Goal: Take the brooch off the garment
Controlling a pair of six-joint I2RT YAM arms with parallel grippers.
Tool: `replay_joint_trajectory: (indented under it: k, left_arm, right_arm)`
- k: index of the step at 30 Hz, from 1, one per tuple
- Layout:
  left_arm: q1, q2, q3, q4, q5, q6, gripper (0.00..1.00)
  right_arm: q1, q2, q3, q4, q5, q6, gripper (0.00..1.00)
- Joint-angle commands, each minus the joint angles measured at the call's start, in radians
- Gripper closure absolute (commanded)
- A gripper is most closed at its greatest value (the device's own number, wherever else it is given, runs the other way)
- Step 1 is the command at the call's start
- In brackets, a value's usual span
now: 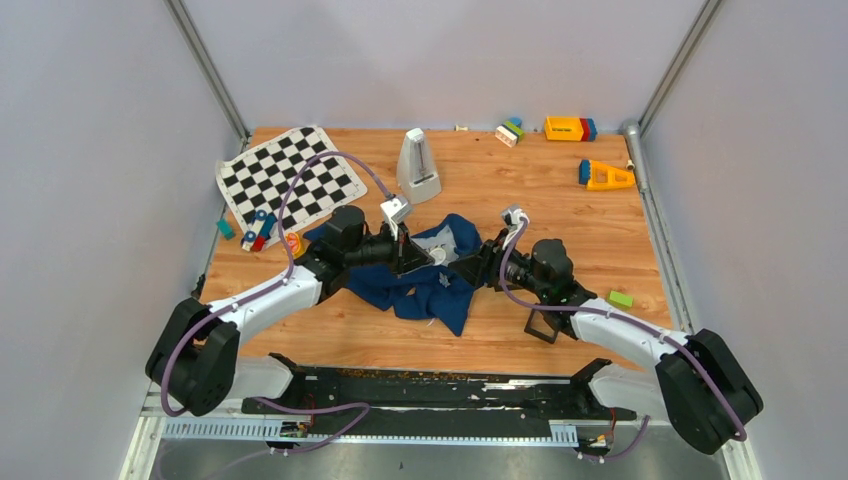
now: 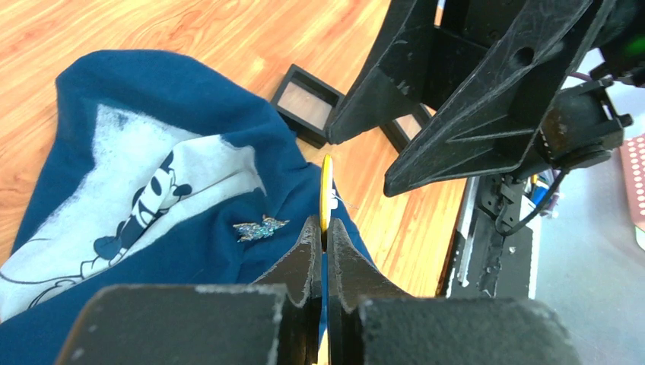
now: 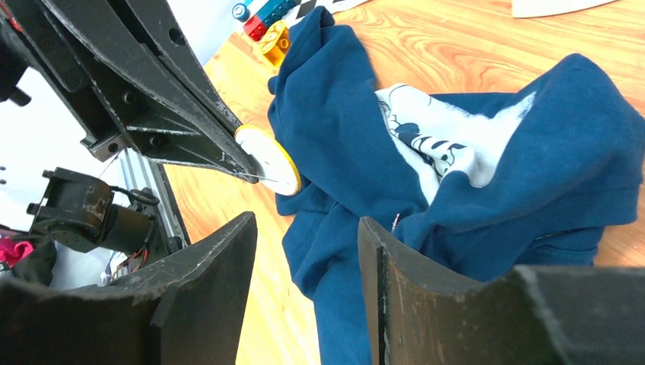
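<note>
- The left hand [image 2: 322, 228], at lower centre of the left wrist view, has its two black fingers pinched narrow on the brooch [image 3: 268, 160].
- The brooch is a thin round disc, white-faced with a yellow rim (being round, it has no long axis). In the left wrist view it stands edge-on, the edge running up and down the frame. In the right wrist view its white face looks toward the lower left.
- It sits at the border of the garment [image 3: 331, 99], centre left in the right wrist view. Whether it touches the cloth I cannot tell.
- The right hand [image 3: 306, 222] has its fingers apart with a middling gap. It holds nothing and sits just beside the crumpled navy cloth.
- The grey-white Mickey print [image 2: 152, 190] faces up, and a small glittery winged piece [image 2: 260, 226] lies on the navy just beside it.
- Past the shirt, a shallow black square frame [image 2: 308, 103] lies on the worktop [image 2: 190, 30] with a tan pane inside it.
- Farthest, in the upper left of the top view, lies the chequered cloth [image 1: 290, 180].
</note>
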Motion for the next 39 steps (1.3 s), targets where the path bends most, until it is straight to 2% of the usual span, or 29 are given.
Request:
replay_joint_trajectory:
  k: [1, 13, 25, 39]
  left_arm:
    - [0.001, -0.022, -0.008, 0.089, 0.091, -0.026, 1.00]
    - [-0.008, 0.025, -0.004, 0.169, 0.197, -0.070, 1.00]
    - [-0.025, 0.033, 0.004, 0.166, 0.216, -0.059, 1.00]
    - [-0.039, 0.035, 0.012, 0.144, 0.220, -0.038, 1.00]
  right_arm:
    - [-0.006, -0.019, -0.014, 0.113, -0.060, -0.036, 0.47]
    - [-0.006, -0.004, -0.010, 0.142, -0.124, -0.029, 0.52]
    - [-0.005, 0.016, 0.004, 0.133, -0.129, -0.014, 0.64]
    - [-0.005, 0.015, 0.007, 0.129, -0.132, -0.001, 0.67]
